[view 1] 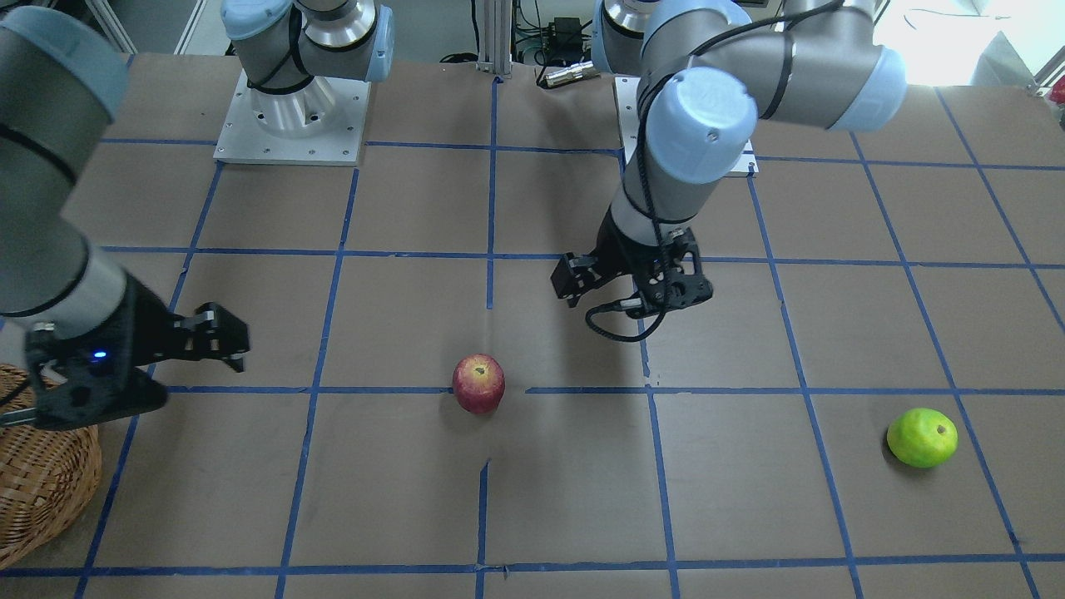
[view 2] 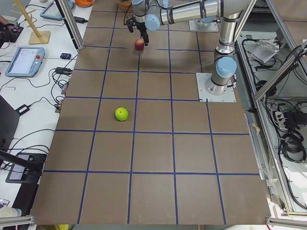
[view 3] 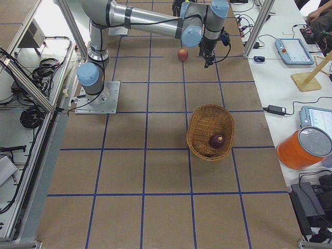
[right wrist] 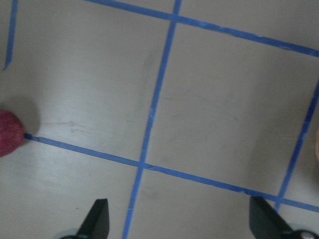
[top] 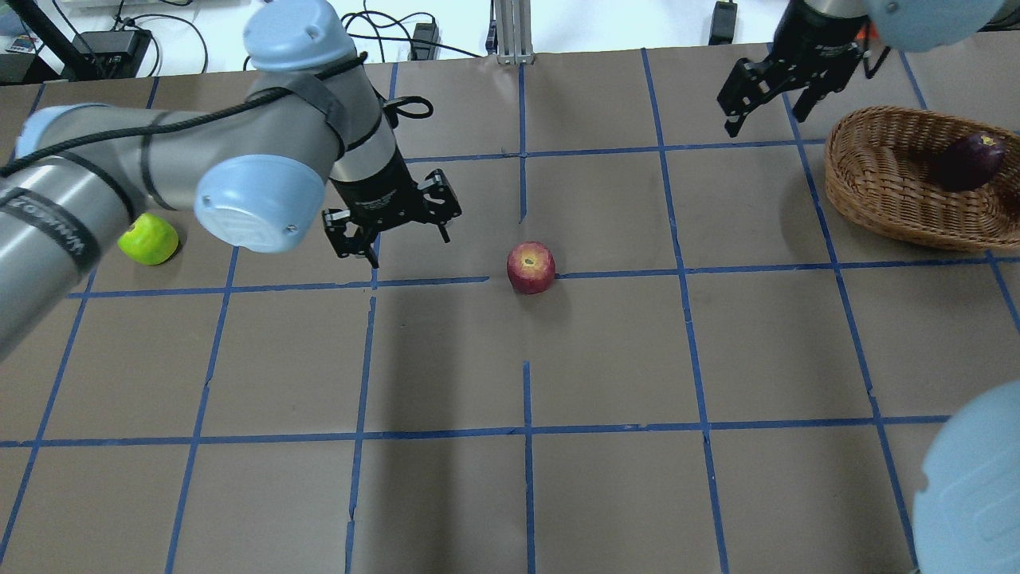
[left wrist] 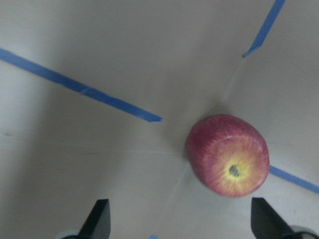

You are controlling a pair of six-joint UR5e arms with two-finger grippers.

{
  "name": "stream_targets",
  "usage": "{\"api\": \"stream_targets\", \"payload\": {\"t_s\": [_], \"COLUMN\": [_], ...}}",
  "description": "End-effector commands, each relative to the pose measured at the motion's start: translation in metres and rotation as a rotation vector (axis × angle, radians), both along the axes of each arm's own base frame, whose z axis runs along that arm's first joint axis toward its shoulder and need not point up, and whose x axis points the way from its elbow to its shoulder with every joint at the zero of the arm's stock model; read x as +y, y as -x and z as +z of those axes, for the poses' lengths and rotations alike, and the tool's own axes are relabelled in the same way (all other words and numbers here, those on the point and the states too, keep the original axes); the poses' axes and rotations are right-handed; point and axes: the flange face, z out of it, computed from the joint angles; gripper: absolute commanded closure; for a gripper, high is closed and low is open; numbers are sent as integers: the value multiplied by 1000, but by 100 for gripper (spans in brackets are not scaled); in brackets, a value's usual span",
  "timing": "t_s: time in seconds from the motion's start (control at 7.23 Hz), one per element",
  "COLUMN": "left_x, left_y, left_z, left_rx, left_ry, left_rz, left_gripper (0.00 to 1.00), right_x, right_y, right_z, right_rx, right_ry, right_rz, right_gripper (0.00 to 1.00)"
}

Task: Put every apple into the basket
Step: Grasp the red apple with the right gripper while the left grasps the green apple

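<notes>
The red apple (top: 531,267) lies on the table near the middle, also seen in the front view (view 1: 478,383). My left gripper (top: 396,235) hovers open and empty to its left; in the left wrist view the red apple (left wrist: 228,155) sits ahead and toward the right fingertip (left wrist: 266,221). The lime green apple (top: 148,238) lies at the table's far left. The dark purple apple (top: 968,159) lies inside the wicker basket (top: 868,171) at the right. My right gripper (top: 761,108) is open and empty, in the air just left of the basket.
Brown table covering with a blue tape grid. The two arm bases stand at the robot's side (view 1: 291,116). The left arm's elbow (top: 247,199) hangs over the table next to the green apple. The basket's rim shows at the front view's lower left (view 1: 50,491).
</notes>
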Motion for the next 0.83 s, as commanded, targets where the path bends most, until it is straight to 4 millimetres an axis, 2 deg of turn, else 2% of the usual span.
{"api": "stream_targets", "payload": {"t_s": [0.0,0.14,0.28,0.42,0.55,0.69], "left_x": [17,11,-4,-18,-46,-63], "left_y": [-70,-132,-205,-257,-280,-310], "left_z": [41,48,48,21,-4,-22], "left_rx": [-9,-55,-76,-74,-134,-173], "left_ry": [-7,0,2,18,102,113], "left_rz": [-130,-154,-135,-113,-186,-250], "left_gripper": [0,0,0,0,0,0], "right_x": [37,57,68,70,71,77], "right_y": [-138,-185,-211,-230,-242,-250], "right_z": [-28,-64,-118,-140,-149,-167], "right_rx": [-2,-3,15,-13,-23,-14], "right_ry": [38,20,10,73,72,41], "right_rz": [-64,-78,-143,-140,-130,-150], "right_gripper": [0,0,0,0,0,0]}}
